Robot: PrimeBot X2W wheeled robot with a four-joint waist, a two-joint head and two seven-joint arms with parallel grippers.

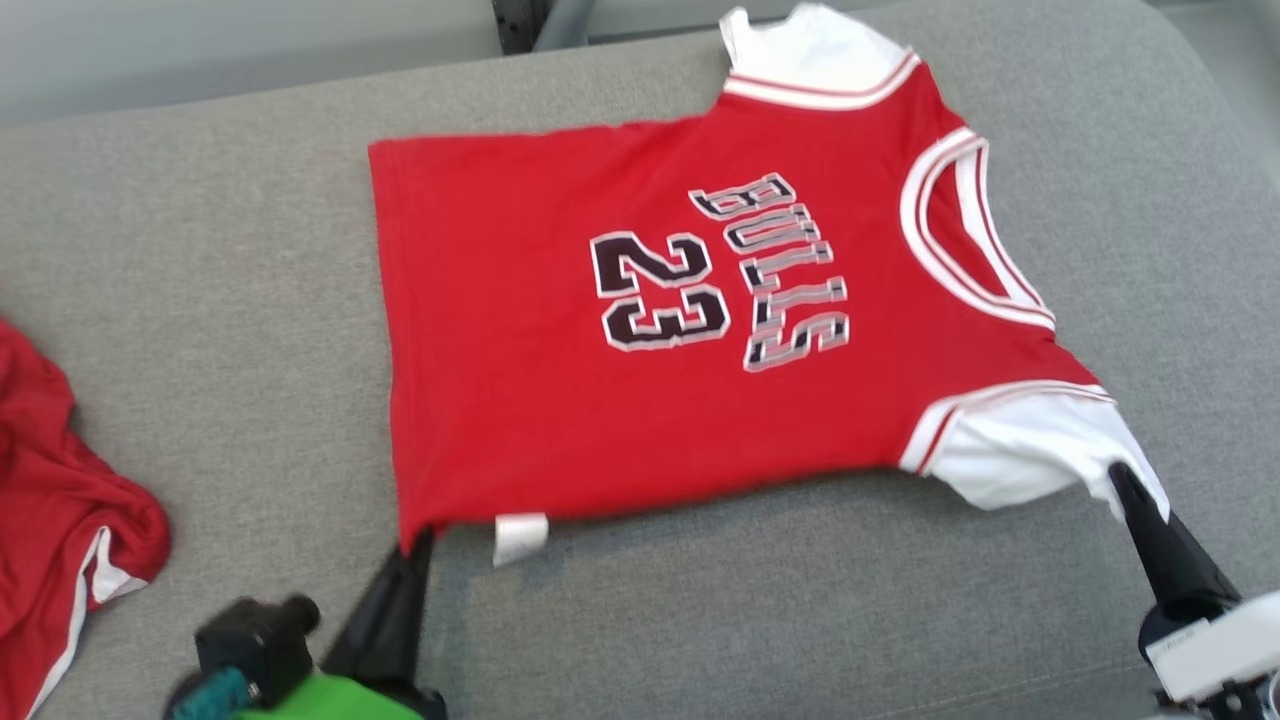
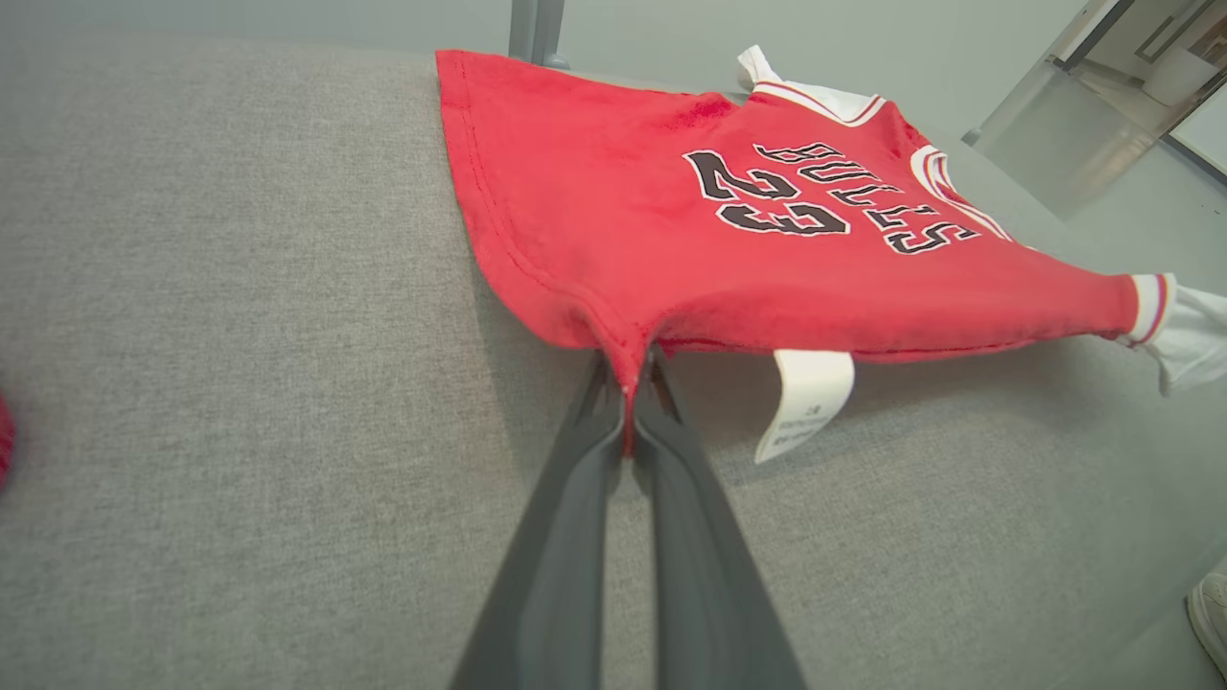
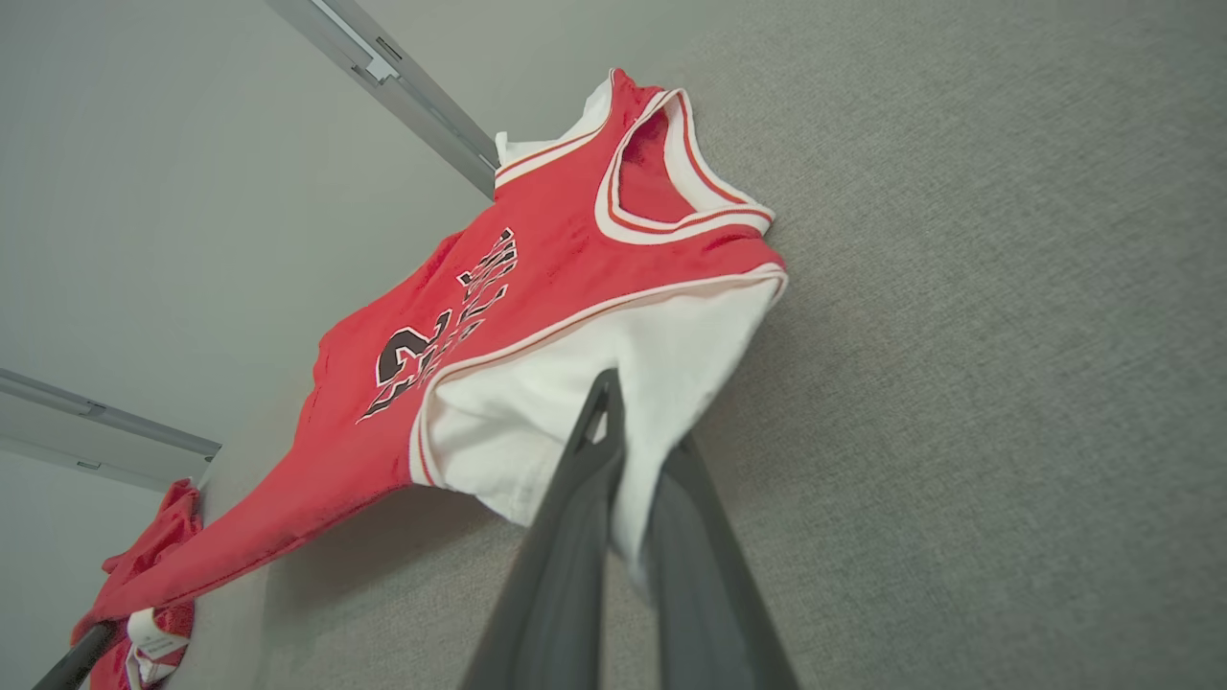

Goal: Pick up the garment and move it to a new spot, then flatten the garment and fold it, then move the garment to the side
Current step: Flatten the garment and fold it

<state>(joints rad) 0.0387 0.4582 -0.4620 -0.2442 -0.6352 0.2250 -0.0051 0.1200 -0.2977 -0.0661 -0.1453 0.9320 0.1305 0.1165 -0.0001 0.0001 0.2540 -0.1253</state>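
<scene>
Your left pincer points up from the lower left, its dark fingers pinched tight on a corner of the shirt. Your right pincer angles in from the lower right, fingers clamped together on the sleeve.

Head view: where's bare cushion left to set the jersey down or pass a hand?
Widest bare cushion: between the crumpled red cloth at left and the hem of the jersey. Also the front strip between left gripper and right gripper, and right of the collar. Crowded: centre, and the left edge.
</scene>
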